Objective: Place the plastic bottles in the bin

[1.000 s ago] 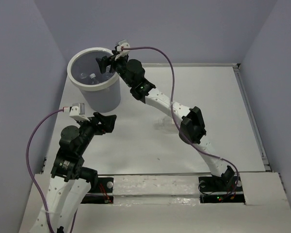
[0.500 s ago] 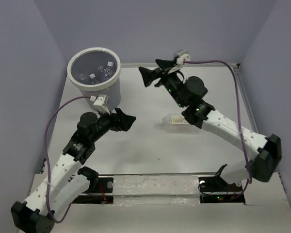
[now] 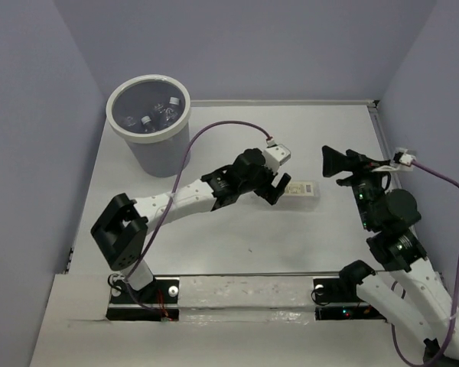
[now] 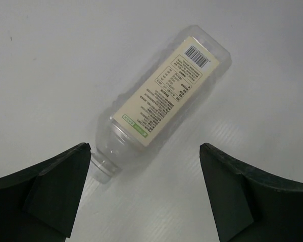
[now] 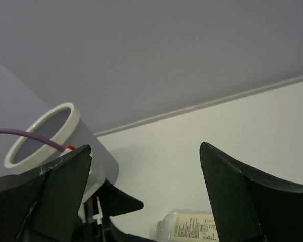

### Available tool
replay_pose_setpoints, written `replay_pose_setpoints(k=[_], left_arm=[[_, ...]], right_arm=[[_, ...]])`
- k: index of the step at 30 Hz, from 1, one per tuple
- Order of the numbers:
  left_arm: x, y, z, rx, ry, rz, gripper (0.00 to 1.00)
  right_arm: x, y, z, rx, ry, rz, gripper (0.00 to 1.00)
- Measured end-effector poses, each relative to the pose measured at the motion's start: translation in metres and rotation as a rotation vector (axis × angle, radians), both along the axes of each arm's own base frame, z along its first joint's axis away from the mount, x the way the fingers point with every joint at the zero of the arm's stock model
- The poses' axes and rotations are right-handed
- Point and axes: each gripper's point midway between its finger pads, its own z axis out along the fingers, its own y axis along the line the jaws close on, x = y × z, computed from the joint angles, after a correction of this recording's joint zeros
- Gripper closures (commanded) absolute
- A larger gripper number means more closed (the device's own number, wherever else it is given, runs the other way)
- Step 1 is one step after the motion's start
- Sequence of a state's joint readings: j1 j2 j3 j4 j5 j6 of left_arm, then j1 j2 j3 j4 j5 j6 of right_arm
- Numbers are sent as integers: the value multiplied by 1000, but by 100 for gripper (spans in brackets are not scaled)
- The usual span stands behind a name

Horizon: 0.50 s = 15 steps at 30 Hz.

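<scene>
The squarer clear bottle with a beige printed label lies on its side mid-table, uncapped neck toward the left arm. My left gripper is open, still well above the bottle. In the left wrist view the bottle lies beyond the spread jaws, its neck near the left finger, not gripped. The grey bin with a white rim stands at the back left with three bottles inside. My right gripper is open and empty, raised to the right of the bottle. The right wrist view shows bin and bottle.
A raised ledge runs along the table's back edge and another down the right side. The left arm's purple cable arcs over the table between bin and bottle. Purple walls enclose the table.
My right arm pulled back from over the bin to the right side, gripper open. My left arm swung from beside the bin out above the beige-label bottle.
</scene>
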State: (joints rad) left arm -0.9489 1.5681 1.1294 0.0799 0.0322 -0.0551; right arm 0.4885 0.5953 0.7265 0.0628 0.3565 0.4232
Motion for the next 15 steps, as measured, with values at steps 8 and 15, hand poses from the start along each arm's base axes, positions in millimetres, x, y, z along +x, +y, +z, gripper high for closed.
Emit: replay_pose_setpoints(k=[8, 15], left_arm=[[32, -71, -3, 155, -112, -206, 1], [29, -105, -35, 279, -109, -349, 1]], right_arm=[[-60, -46, 40, 46, -114, -75, 9], [-60, -39, 28, 5, -71, -36, 9]])
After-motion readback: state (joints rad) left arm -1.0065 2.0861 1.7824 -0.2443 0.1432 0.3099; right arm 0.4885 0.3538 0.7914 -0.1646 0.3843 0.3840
